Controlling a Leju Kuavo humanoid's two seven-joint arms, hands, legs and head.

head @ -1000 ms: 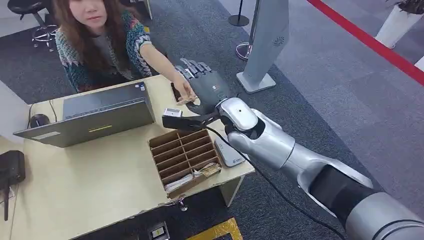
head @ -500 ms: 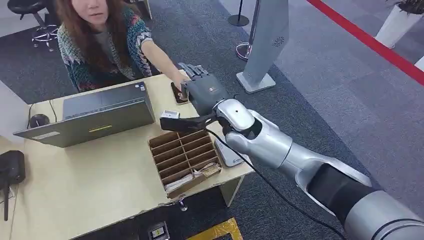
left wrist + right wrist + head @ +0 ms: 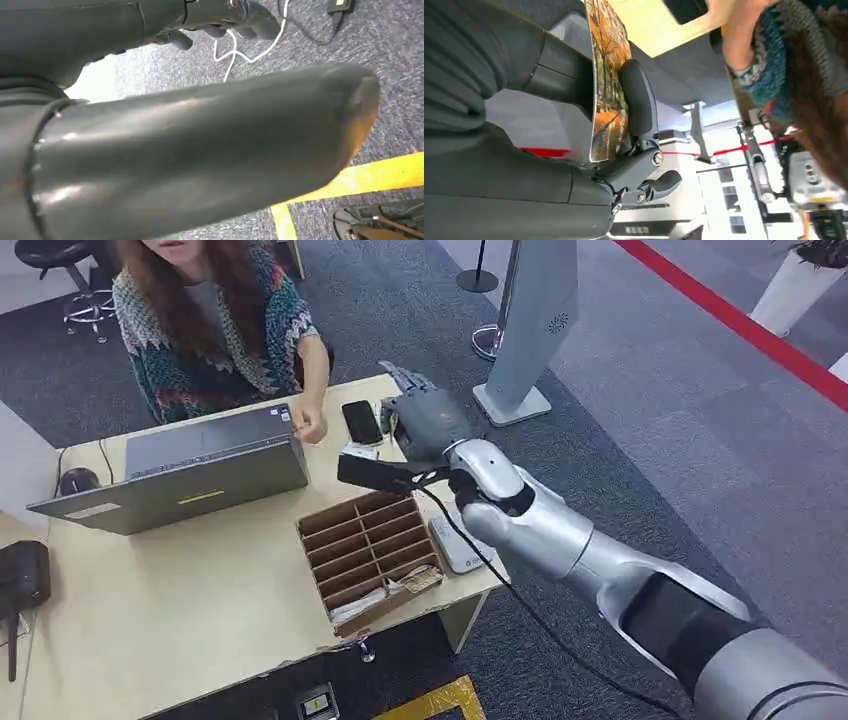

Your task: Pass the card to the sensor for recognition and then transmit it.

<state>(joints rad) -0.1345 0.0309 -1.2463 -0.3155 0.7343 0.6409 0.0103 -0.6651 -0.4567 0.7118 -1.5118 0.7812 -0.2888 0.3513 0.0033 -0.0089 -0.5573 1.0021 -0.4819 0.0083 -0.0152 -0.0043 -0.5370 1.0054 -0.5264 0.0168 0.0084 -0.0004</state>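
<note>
Pinching card between thumb and fingers, your right hand hovered over desk; white sensor lay back toward its wrist, card's long axis across fingers. Left hand: grip unclear.

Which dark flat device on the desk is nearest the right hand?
The black phone, lying just beside the right hand. The laptop and the black box sit much farther off.

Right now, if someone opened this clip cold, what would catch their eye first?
The silver right arm reaching over the desk, its right hand pinching a card printed with an orange tree scene between thumb and fingers. Behind the desk sits a person in a patterned top, one hand near the open laptop. A black phone lies on the desk close to the right hand.
</note>
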